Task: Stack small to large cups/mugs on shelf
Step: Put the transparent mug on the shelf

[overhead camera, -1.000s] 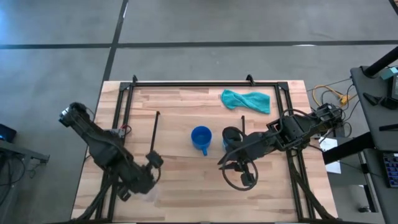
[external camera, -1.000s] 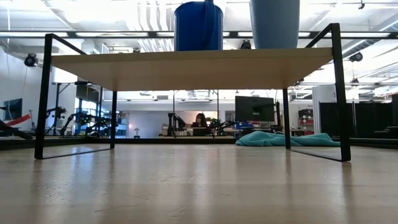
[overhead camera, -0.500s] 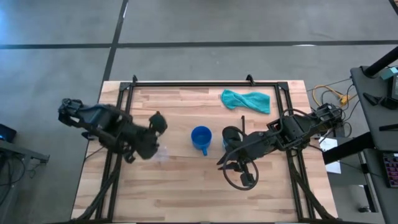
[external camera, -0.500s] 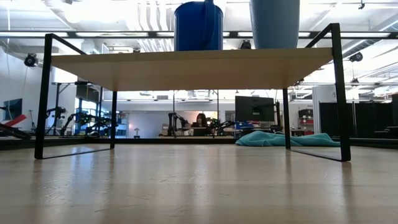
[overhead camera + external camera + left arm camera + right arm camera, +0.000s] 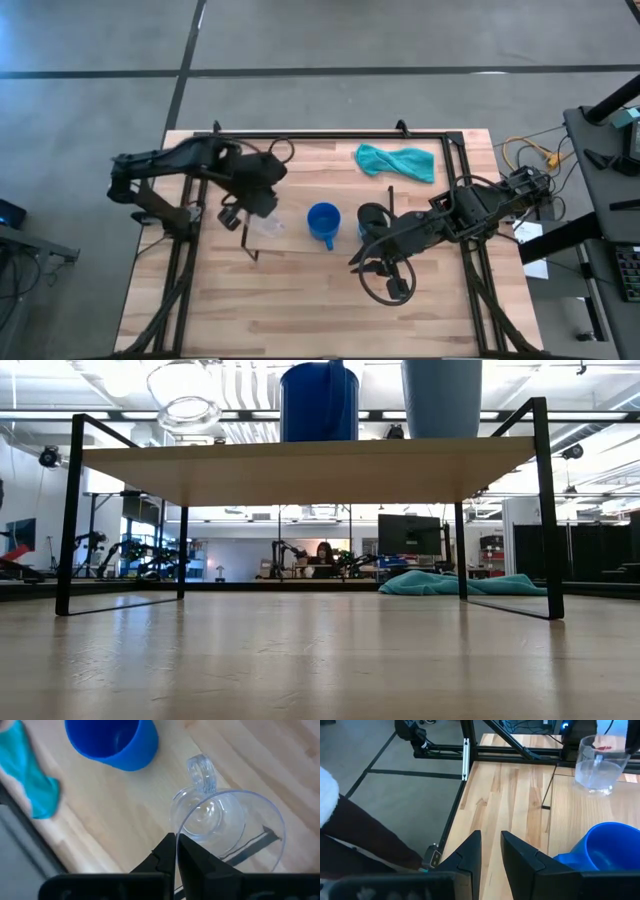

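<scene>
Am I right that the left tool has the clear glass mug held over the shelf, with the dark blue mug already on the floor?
Not quite. The left tool does hold the clear glass mug over the shelf, but the dark blue mug stands on the shelf, not the floor. The low view shows it.

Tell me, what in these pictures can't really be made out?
- Light blue cup: low view cuts off its top; in the high view the right arm covers most of it.
- Glass mug: faint from above; only its base shows in the low view.
</scene>
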Action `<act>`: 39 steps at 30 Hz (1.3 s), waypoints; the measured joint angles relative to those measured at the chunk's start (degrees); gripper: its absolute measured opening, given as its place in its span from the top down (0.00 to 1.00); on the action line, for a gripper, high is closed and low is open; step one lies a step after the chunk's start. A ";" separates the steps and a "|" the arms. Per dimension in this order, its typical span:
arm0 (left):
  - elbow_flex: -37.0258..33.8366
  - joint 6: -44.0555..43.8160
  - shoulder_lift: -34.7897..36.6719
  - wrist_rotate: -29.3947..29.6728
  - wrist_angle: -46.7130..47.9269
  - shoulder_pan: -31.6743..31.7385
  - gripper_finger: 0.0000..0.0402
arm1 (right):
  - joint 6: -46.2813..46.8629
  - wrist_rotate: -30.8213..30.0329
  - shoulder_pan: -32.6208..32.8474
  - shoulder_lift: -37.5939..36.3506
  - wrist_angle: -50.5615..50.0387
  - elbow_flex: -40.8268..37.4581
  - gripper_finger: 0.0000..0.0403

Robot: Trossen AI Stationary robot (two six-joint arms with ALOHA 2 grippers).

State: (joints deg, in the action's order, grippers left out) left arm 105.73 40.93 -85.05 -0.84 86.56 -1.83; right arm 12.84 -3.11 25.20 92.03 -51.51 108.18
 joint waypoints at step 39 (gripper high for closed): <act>-0.22 -3.13 -7.60 -2.51 2.36 4.12 1.00 | -1.07 -0.01 0.00 0.00 -0.08 0.00 0.83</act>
State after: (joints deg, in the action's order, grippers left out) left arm 105.51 37.80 -92.65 -3.36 88.92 2.28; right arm 11.77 -3.12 25.20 92.03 -51.59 108.18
